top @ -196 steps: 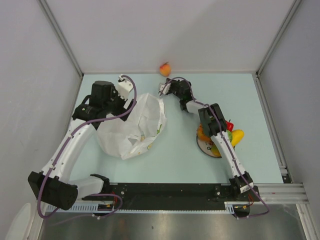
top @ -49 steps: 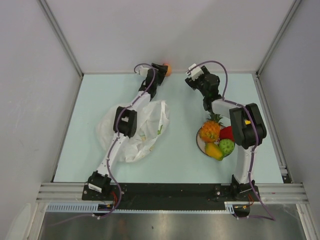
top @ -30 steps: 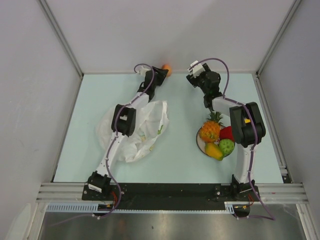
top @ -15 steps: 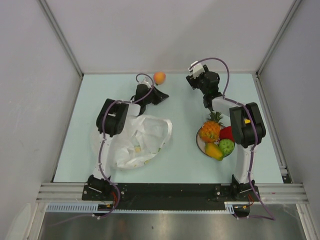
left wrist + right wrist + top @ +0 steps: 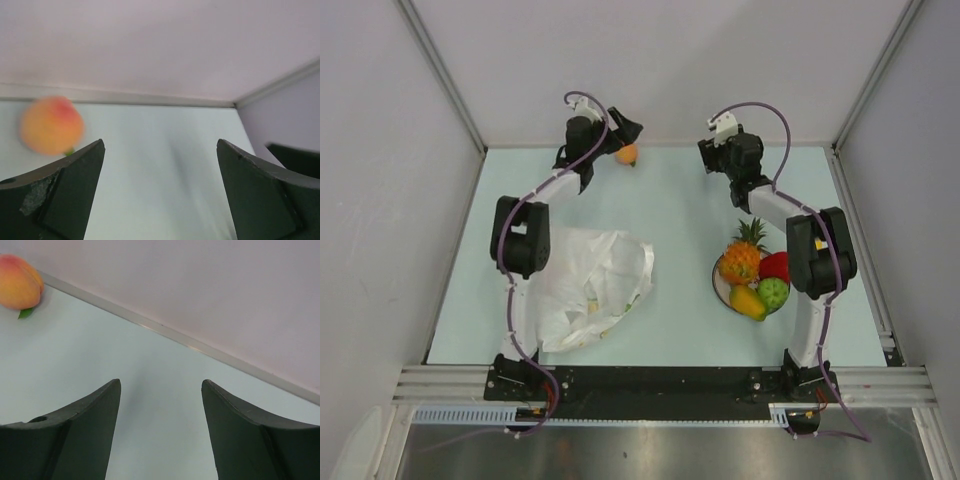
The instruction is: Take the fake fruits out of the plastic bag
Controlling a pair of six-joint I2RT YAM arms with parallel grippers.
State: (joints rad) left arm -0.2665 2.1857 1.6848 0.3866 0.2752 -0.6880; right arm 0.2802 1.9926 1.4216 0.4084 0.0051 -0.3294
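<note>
My left tool [image 5: 160, 145] is wide open, empty; the peach [image 5: 51, 125], blurred, perhaps rolling, remains ungrasped. Right tool [image 5: 161, 382] gapes empty.

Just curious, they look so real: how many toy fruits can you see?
6: a peach by the back wall, and pineapple, strawberry, green fruit, mango on the plate, plus a yellow one peeking out behind the right arm. The bag or right arm may hide more.

Robot lab: panel-walled table [image 5: 676, 300], bolted arms [image 5: 516, 238]
</note>
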